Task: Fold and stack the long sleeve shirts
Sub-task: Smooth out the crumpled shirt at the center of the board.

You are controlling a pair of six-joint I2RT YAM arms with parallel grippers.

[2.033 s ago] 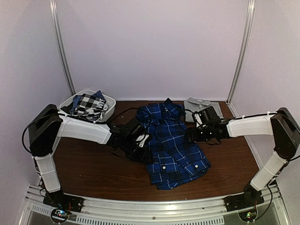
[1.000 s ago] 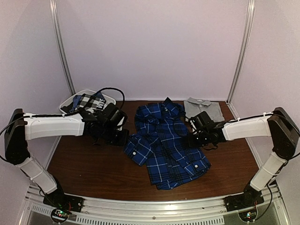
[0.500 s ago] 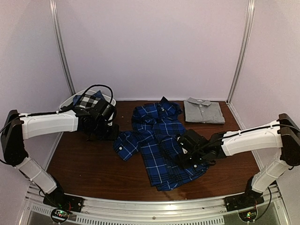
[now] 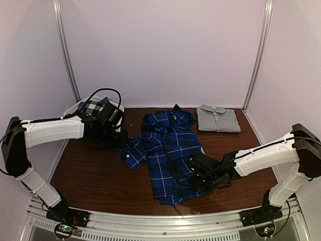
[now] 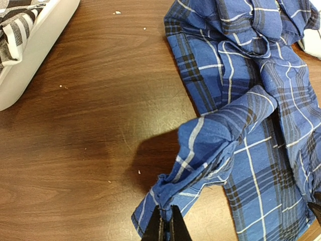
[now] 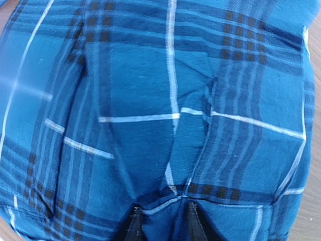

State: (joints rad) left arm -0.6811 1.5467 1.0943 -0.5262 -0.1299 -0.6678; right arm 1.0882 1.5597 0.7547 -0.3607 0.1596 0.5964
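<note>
The royal-blue plaid shirt [image 4: 168,150] lies spread at the table's middle, collar toward the back. My left gripper [image 4: 122,142] is shut on the end of its left sleeve [image 5: 210,140], held out to the left well above the wood; in the left wrist view the jaws [image 5: 167,223] pinch bunched blue cloth. My right gripper [image 4: 193,174] presses on the shirt's lower right part, and its fingers [image 6: 164,221] are closing on a raised fold of plaid. The plain grey shirt [image 4: 217,119] lies folded at the back right. The black-and-white check shirt [image 4: 93,108] sits in the basket.
The white plastic basket [image 4: 118,107] stands at the back left, right behind my left wrist; its rim [image 5: 35,45] shows in the left wrist view. Bare brown wood [image 4: 95,175] lies left and in front of the blue shirt. Walls close in on both sides.
My left gripper has drawn the sleeve out to the left. My right arm left the shirt's right edge, came down toward the near hem, opened and is closing on a fold of cloth.
</note>
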